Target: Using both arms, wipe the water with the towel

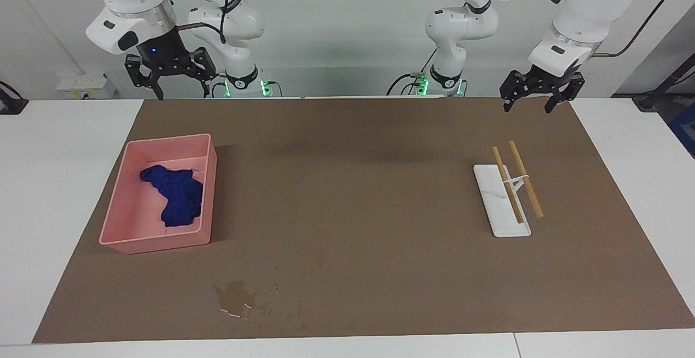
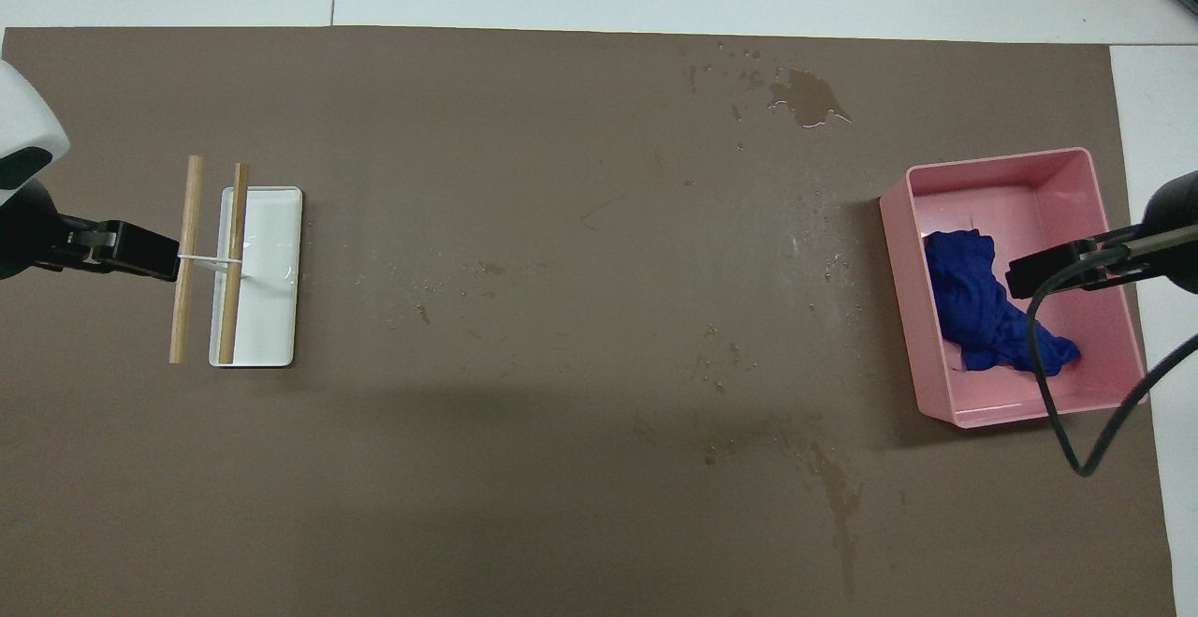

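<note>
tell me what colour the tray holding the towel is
Pink. The tray shows best in the facing view, with the deep blue towel bunched inside.

Bright, even light from above, both views sharp, a broad soft shadow lying across the brown mat (image 1: 347, 206) nearer the robots, and white glints sparkling off the glossy puddle (image 1: 234, 296) at its edge.

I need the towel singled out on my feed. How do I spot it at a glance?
Start at the brown mat and go to the right arm's end, where a pink rectangular plastic tray sits. The small bunched cloth of deep royal blue lies inside it, the only soft, blue thing there.
</note>
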### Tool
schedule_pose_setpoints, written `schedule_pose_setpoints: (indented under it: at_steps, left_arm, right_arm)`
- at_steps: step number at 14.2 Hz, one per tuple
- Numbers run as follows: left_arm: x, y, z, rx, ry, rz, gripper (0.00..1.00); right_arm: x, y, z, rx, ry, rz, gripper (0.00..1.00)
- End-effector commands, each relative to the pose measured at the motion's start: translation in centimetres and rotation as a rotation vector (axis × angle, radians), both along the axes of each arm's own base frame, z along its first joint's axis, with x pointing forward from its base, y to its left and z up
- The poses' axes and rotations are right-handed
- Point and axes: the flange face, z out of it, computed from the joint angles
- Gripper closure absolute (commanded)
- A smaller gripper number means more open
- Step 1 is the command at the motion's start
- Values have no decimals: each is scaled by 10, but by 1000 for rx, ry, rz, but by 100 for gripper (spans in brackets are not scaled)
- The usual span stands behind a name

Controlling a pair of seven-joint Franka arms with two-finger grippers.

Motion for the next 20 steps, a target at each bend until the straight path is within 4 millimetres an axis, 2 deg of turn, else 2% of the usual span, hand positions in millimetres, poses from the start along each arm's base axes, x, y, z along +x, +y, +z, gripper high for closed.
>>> schedule_pose_setpoints:
  at_steps: [1,6,20]
  left_arm:
    - [-8,1,1,13,5,-4,0]
    - [-8,1,1,13,5,-4,0]
    - [-8,1,1,13,5,-4,0]
  right_arm:
    - [-8,-3,3,-11,-16,-4,0]
    - [-11,-9,4,-12,-7,-15,0]
    - [-11,-6,5,-12,-9,-10,0]
